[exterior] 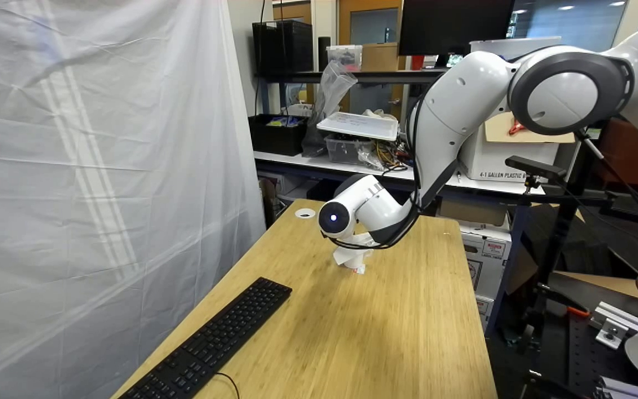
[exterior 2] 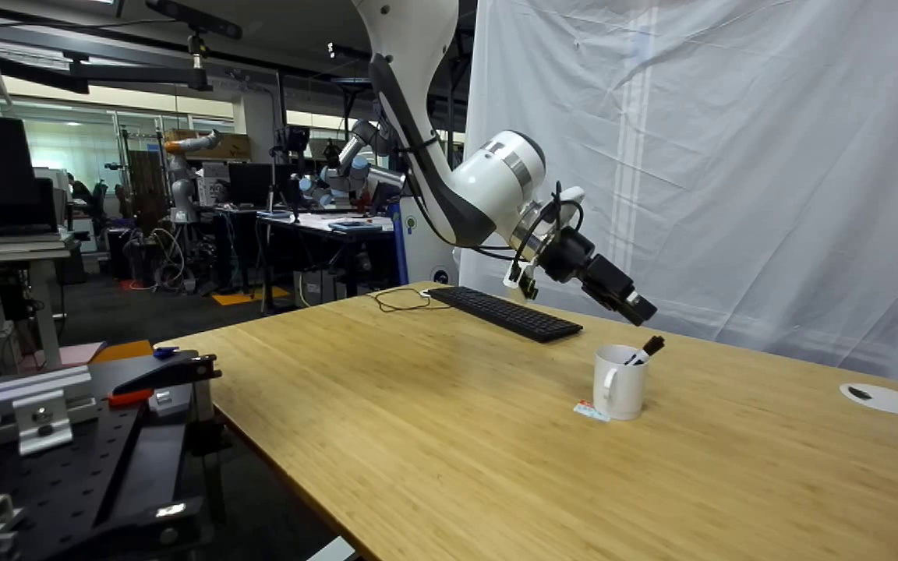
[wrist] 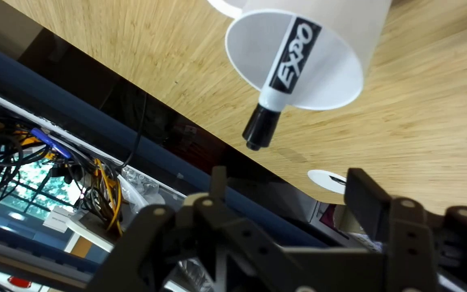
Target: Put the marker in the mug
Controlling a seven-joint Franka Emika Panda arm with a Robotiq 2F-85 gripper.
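We see the slim black-and-white marker (wrist: 282, 81) rim-propped in the white cylindrical mug (exterior 2: 620, 393). Above it, our black gripper (wrist: 288, 178) gapes empty, likely for clearance.

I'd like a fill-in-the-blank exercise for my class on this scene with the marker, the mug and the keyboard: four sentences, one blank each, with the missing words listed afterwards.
1. The word printed in large letters on the marker is ____.
2. The marker leans in the mug, which is coloured ____.
3. The open gripper is holding ____.
4. The keyboard on the table is coloured ____.

Missing words: EXPO; white; nothing; black.
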